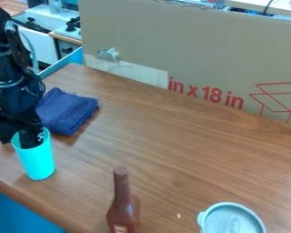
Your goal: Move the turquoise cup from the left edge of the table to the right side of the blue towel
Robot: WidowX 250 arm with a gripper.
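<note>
Cup (37, 159) by the table's (160, 136) left edge looks light, fairly stiff, maybe slippery; I'd pinch its rim wall. I can't tell whether my gripper (29, 142), at its mouth, is open or closed.

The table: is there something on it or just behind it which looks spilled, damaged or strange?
No spill is visible. A small pale speck, perhaps a crumb, lies on the table between the brown bottle and round container. Behind, something crumpled sticks out from the cardboard.
</note>
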